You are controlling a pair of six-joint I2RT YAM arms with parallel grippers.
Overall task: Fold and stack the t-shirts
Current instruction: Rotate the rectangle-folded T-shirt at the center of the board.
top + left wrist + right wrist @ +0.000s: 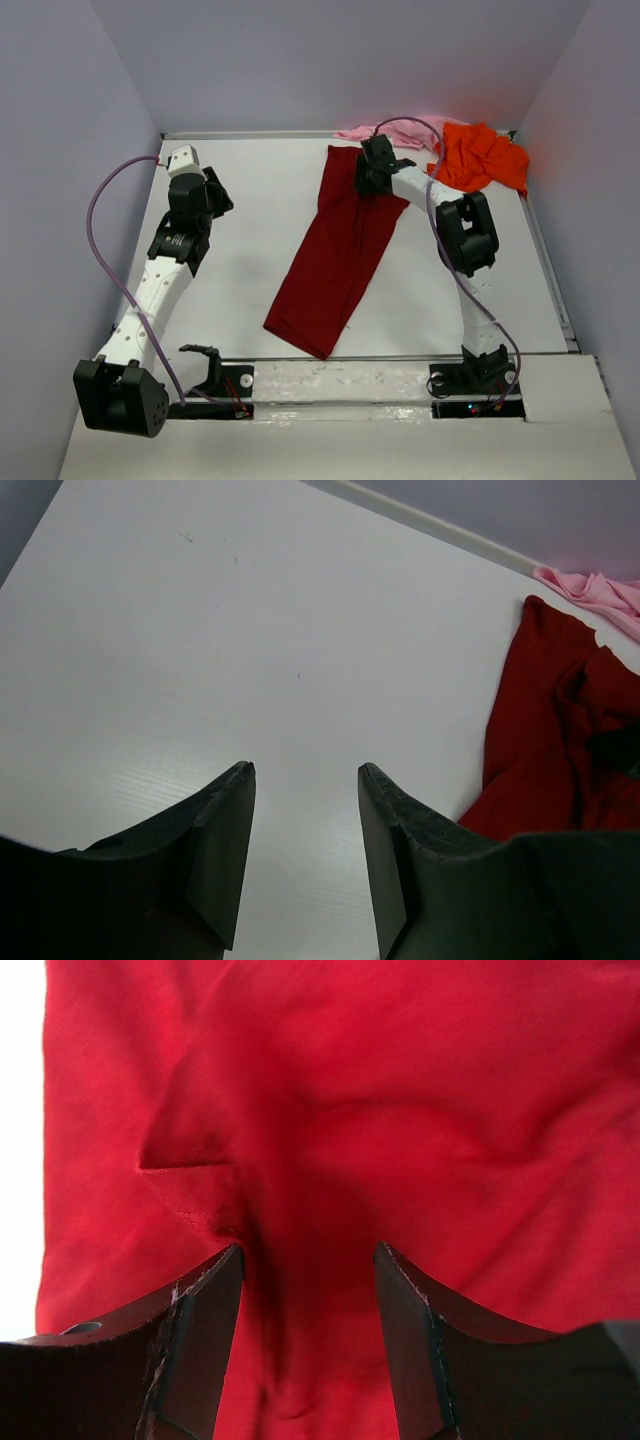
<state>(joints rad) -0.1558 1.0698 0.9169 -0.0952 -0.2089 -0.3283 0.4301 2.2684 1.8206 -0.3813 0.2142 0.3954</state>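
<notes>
While the left gripper and right gripper gape apart, three t-shirts show: one crimson, one orange, one pink.

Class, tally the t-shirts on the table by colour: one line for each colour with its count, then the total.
Dark red t-shirt: 1
Orange t-shirt: 1
Pale pink t-shirt: 1
Total: 3
</notes>
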